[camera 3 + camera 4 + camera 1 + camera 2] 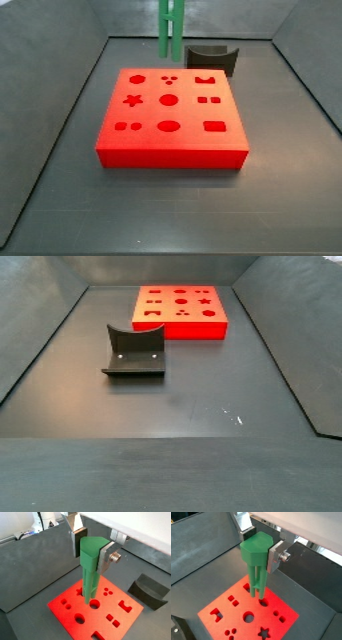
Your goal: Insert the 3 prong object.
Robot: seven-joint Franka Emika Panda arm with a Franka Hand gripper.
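Note:
My gripper (91,551) is shut on the broad head of the green 3 prong object (89,567) and holds it upright, as both wrist views show (262,546). Its thin rods (256,582) hang down over the red block (67,594) with shaped holes. The tips hang in the air well above the block; they do not touch it. In a side view only the green rods (170,28) show above the far edge of the block (187,113); the gripper is out of frame there. Another side view shows the block (201,326) but neither the peg nor the gripper.
A small dark grey curved holder (150,589) stands on the floor beside the block, seen in both side views (211,58) (134,353). Dark grey walls (54,100) slope up round the floor on all sides.

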